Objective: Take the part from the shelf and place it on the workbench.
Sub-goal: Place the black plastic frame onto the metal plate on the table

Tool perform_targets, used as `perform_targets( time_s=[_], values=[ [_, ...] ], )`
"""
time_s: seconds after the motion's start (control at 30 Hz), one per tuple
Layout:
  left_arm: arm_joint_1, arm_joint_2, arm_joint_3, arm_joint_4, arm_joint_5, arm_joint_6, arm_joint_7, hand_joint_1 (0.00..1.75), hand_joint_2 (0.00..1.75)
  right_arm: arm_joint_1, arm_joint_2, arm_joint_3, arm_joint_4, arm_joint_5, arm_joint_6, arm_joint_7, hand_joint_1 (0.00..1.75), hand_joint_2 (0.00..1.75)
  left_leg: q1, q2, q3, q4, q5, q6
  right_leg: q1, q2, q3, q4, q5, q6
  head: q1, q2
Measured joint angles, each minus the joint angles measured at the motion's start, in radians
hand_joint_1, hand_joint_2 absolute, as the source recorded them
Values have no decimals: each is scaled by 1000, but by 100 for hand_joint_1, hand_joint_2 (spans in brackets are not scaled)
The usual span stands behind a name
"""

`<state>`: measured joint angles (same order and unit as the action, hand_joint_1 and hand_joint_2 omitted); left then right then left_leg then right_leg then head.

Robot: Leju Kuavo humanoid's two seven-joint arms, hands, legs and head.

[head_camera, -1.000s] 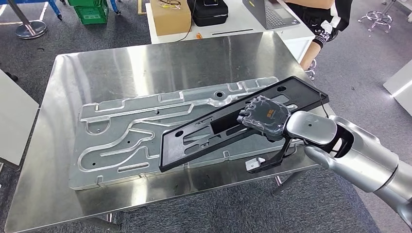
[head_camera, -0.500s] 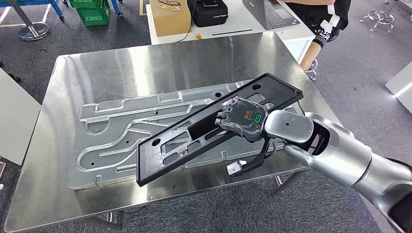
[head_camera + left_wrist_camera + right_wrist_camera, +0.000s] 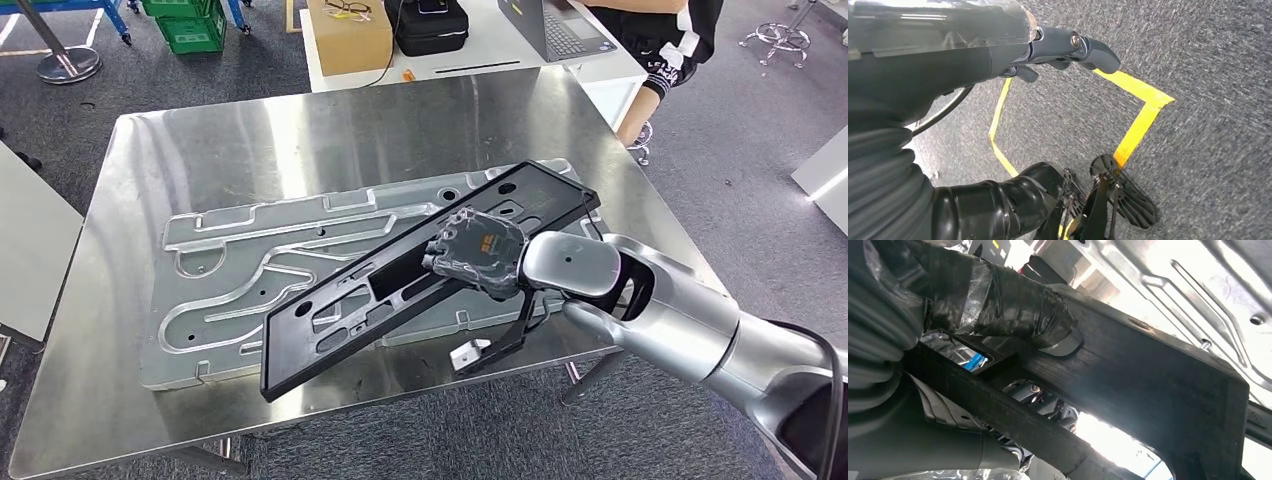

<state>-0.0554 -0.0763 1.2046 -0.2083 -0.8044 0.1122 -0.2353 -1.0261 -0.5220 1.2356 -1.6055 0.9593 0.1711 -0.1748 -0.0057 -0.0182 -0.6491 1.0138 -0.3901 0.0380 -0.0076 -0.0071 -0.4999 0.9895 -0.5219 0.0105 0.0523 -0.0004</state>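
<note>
The right hand [image 3: 478,250] grips the long black plastic frame part [image 3: 400,285], tilted over the steel bench [image 3: 130,200]; the part is fetched, only setting down remains.

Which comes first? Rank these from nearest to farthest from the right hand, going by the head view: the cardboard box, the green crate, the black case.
From the right hand, which holds the black part:
1. Black case, on the white table behind the workbench, almost straight beyond the hand.
2. Cardboard box, on the same table, just left of the case.
3. Green crate, on the floor at far left.
</note>
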Motion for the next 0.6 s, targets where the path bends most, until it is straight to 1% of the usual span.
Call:
perform_targets(
  time_s=[0.27, 0.47, 0.6],
  values=[
    [2, 19, 10, 0, 3, 0, 4, 0, 175, -11, 1, 3, 9, -20, 5, -8, 175, 175, 0, 0, 0, 0, 0, 0, 0, 0, 0, 0, 0, 0, 0, 0],
    [3, 36, 26, 0, 10, 2, 23, 0, 175, -38, 0, 11, 14, -75, 32, -15, 175, 175, 0, 0, 0, 0, 0, 0, 0, 0, -1, 0, 0, 0, 0, 0],
    [5, 45, 39, 0, 23, 2, 25, 0, 175, -85, -23, 10, 30, -93, 55, 0, 175, 175, 0, 0, 1, 0, 0, 0, -1, 0, -1, 0, 0, 0, 0, 0]
  ],
)
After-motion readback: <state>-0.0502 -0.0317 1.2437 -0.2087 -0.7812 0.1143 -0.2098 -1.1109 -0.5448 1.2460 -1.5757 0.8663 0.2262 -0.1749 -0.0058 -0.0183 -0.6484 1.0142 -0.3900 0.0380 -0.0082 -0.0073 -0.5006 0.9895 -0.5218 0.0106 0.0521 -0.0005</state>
